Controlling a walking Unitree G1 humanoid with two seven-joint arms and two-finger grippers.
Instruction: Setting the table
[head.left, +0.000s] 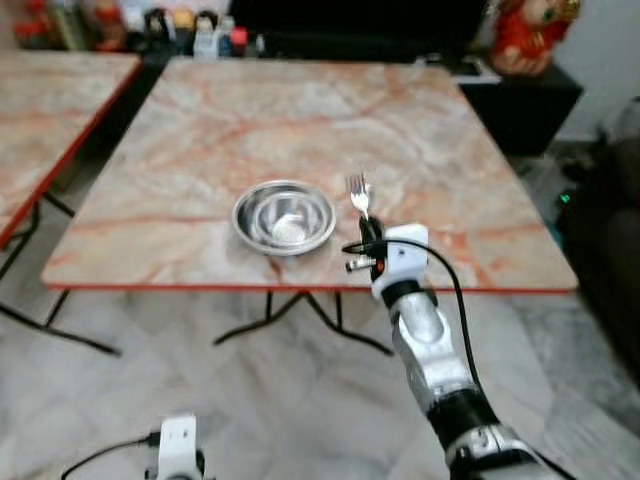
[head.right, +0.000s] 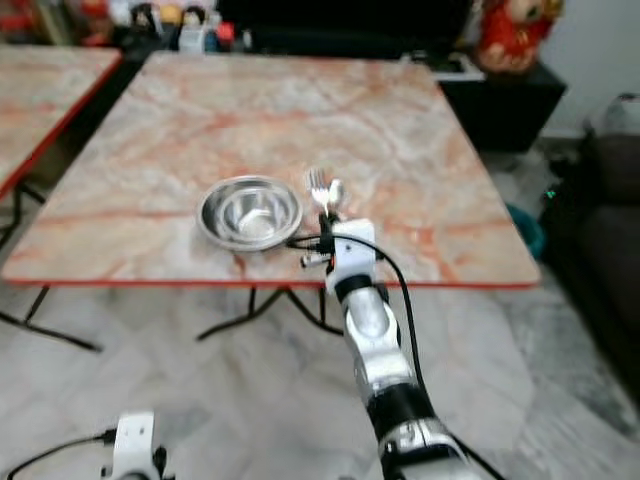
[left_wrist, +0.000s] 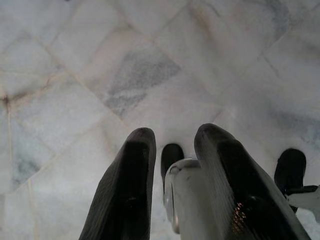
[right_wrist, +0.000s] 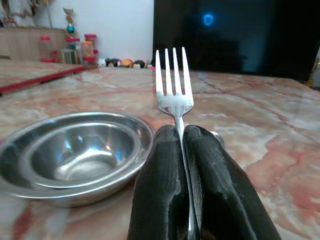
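Right tool (right_wrist: 182, 137) pinches fork (right_wrist: 173, 82) beside bowl (head.left: 284, 217); spoon (head.right: 335, 190) alongside.

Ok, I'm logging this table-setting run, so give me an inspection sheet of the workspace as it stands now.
Surface: marble-pattern table with red edge.
Job's things: steel bowl near the front edge; fork roughly level, tines forward, just right of the bowl; a spoon seems to be behind it.
Clutter: nothing seen on this table.
Grippers: right gripper shut on the fork; left gripper low over the floor, fingers apart.
Cables: black cable along the right arm.
Surroundings: second table to the left; jars behind; tiled floor.
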